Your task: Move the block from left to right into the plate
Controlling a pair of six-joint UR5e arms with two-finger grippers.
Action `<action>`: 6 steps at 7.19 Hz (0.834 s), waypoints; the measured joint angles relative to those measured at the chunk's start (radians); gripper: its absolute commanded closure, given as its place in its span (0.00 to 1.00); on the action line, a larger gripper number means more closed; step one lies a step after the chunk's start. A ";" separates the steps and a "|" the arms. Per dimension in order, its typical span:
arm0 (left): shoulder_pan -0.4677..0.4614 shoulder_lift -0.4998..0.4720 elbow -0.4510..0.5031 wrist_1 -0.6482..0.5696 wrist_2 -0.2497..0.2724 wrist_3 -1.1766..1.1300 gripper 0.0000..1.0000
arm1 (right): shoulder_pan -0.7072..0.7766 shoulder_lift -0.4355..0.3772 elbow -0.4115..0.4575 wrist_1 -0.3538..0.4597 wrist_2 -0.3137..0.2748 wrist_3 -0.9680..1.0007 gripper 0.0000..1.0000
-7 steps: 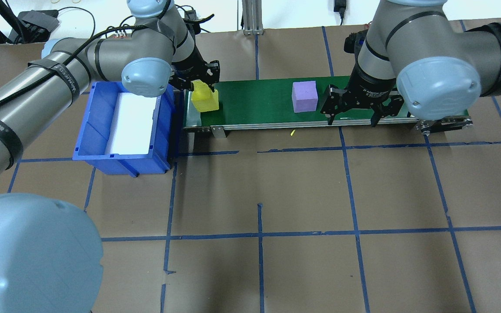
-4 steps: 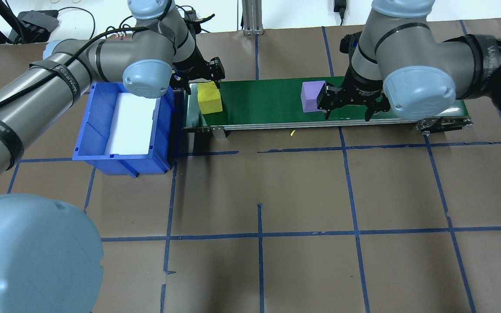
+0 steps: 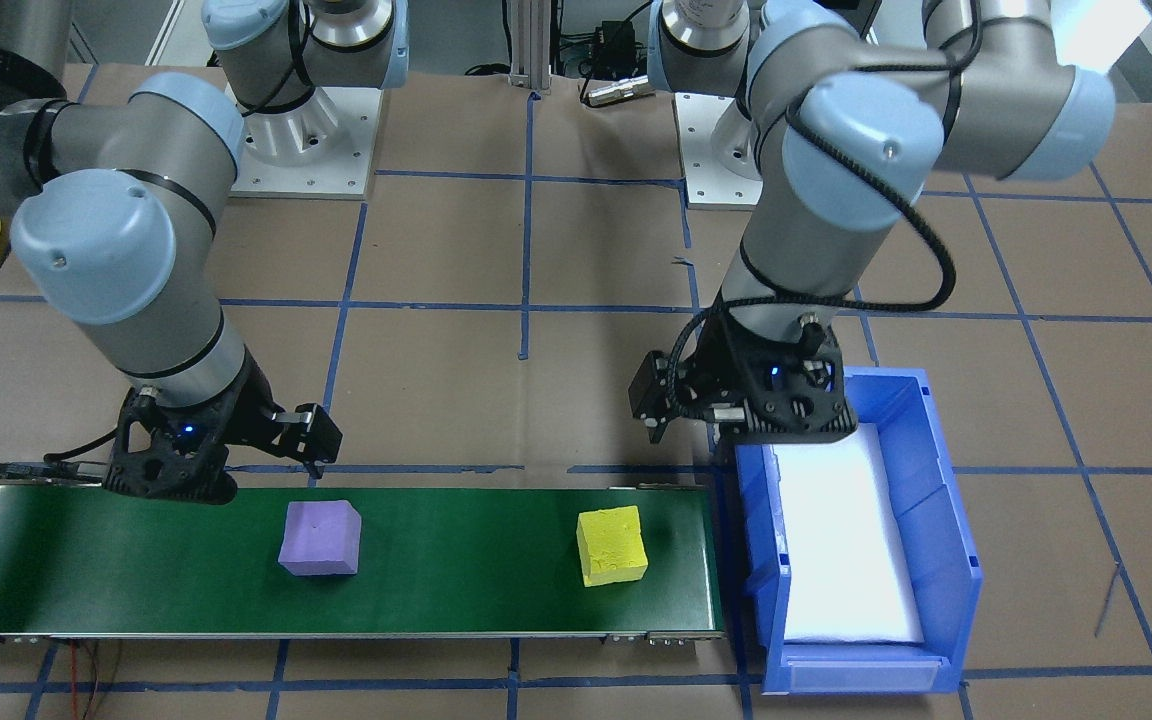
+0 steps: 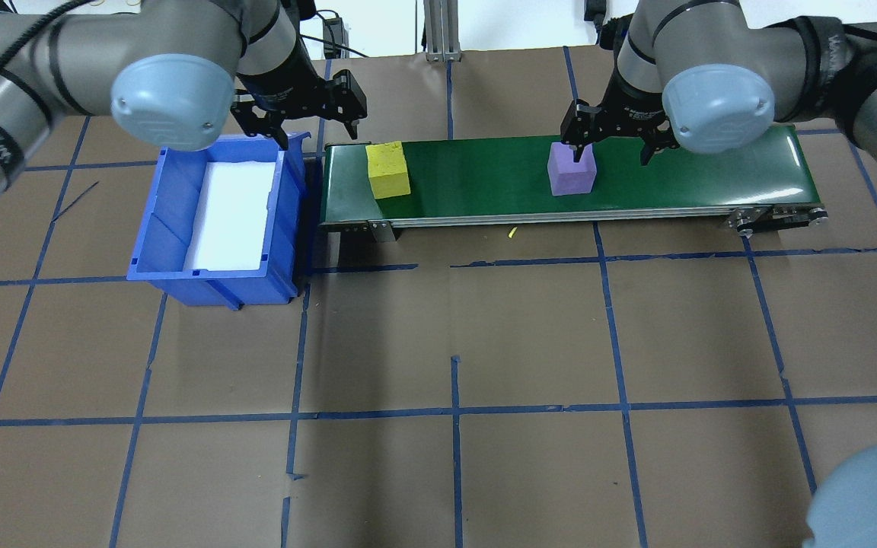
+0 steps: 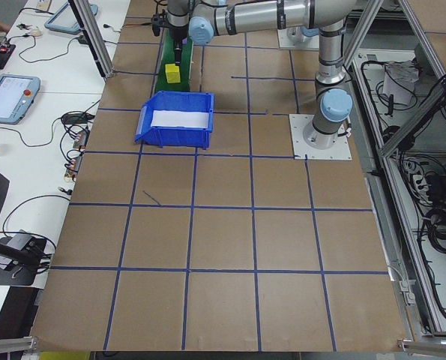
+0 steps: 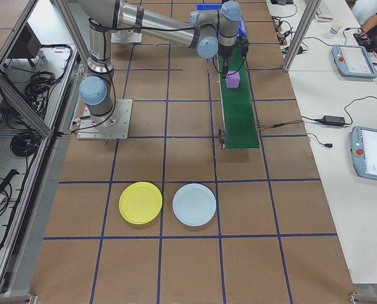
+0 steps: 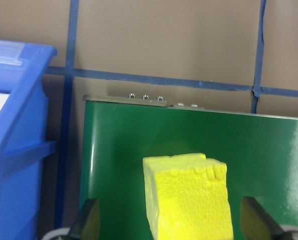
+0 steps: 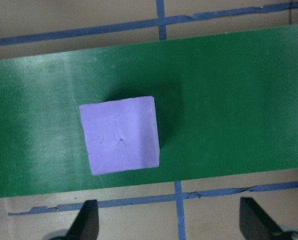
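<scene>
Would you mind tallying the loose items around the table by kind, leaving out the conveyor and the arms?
Blocks: 2, the yellow block and the purple block, both on the green belt.
Plates: 2, the yellow plate and the pale blue plate, side by side.
Bins: 1, the blue bin.
Total: 5.

A purple block (image 3: 320, 538) and a yellow block (image 3: 613, 545) sit well apart on the green conveyor belt (image 3: 456, 580) along the frame's bottom. A blue bin (image 3: 946, 560) stands at lower right, just beside the belt's end
</scene>
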 measured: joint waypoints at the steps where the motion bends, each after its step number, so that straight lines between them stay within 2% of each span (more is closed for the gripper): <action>1: 0.011 0.061 -0.006 -0.080 0.020 0.014 0.00 | -0.038 0.011 -0.016 0.001 0.025 -0.036 0.00; 4: 0.062 0.222 -0.055 -0.238 0.049 0.092 0.00 | -0.232 0.055 -0.028 0.012 0.233 -0.273 0.00; 6: 0.103 0.261 -0.062 -0.286 0.060 0.135 0.00 | -0.334 0.098 -0.022 0.053 0.380 -0.441 0.00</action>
